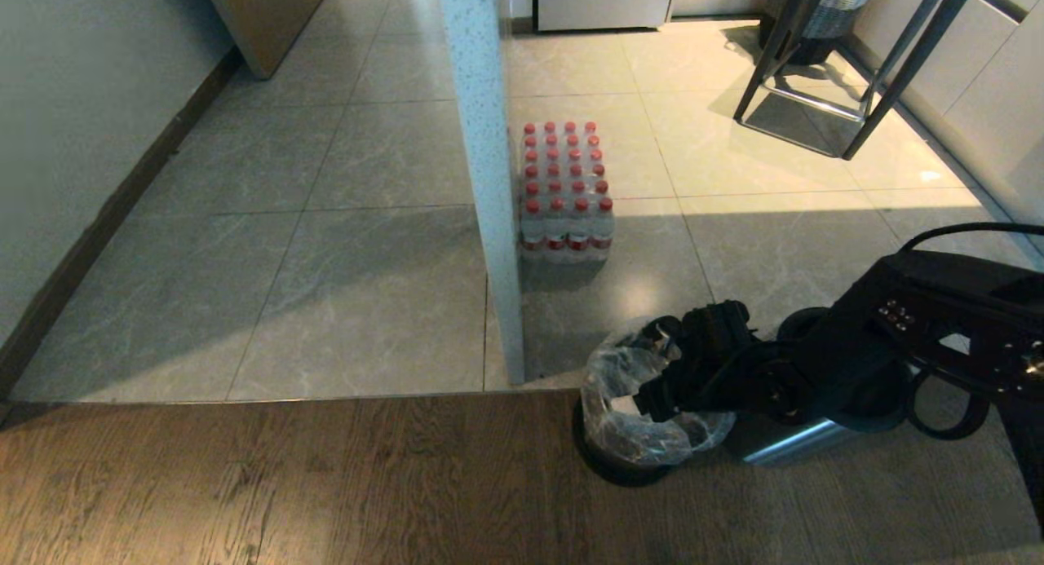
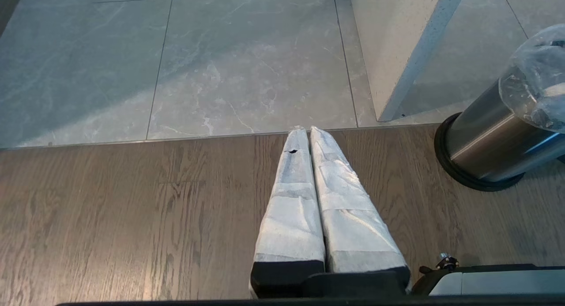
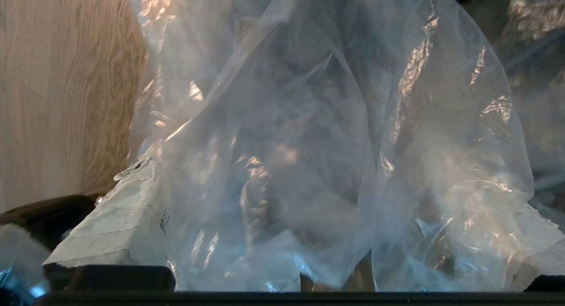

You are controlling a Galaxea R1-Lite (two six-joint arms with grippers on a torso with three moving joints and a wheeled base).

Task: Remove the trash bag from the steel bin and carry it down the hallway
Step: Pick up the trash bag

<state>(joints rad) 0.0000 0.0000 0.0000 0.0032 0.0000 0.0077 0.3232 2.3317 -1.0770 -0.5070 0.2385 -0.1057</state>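
Note:
The steel bin point(image 1: 605, 464) stands on the wooden floor just right of a white pillar; its brushed wall point(image 2: 494, 142) also shows in the left wrist view. The clear, crinkly trash bag point(image 1: 617, 371) lines the bin and bulges over its rim. My right gripper point(image 1: 654, 394) reaches down into the bin's mouth. In the right wrist view its white-wrapped fingers point(image 3: 114, 226) stand wide apart, open, with loose bag film point(image 3: 282, 142) billowing between them. My left gripper point(image 2: 307, 130) hangs shut and empty over the wood, left of the bin.
A shrink-wrapped pack of red-capped bottles point(image 1: 564, 194) sits on the tiles behind the pillar point(image 1: 488, 182). A dark metal stool frame point(image 1: 840, 84) stands at the far right. The tiled hallway point(image 1: 326, 182) runs ahead on the left, along a wall with a dark baseboard point(image 1: 106, 214).

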